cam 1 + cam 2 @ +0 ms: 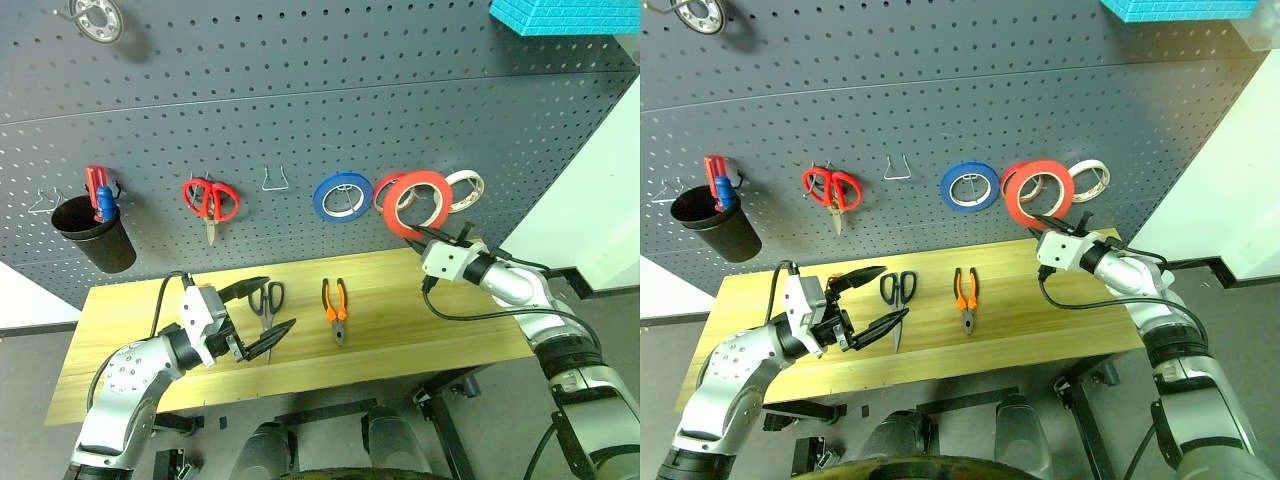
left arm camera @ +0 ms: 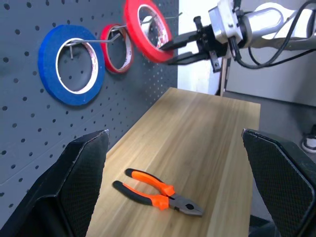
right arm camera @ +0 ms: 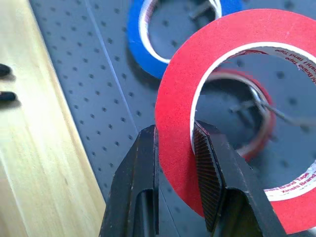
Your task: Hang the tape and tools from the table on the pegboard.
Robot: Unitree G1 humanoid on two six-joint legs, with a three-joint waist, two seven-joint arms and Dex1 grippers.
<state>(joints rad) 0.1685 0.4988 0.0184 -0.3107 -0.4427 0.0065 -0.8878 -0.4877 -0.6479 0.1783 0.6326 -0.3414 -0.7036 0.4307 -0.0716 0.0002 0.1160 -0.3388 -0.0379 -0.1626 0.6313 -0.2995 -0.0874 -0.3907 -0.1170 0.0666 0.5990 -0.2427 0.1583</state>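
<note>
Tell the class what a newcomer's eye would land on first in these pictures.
First, the big red tape roll, pinched by the right gripper and held up against the pegboard beside a blue roll hanging there. Next, the orange-handled pliers and dark-handled scissors lying on the table, by the open left gripper.

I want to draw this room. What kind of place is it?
Probably a workshop or tool corner. A dark pegboard holds tape rolls and red-handled scissors on hooks, and pliers lie on a wooden table below it.
</note>
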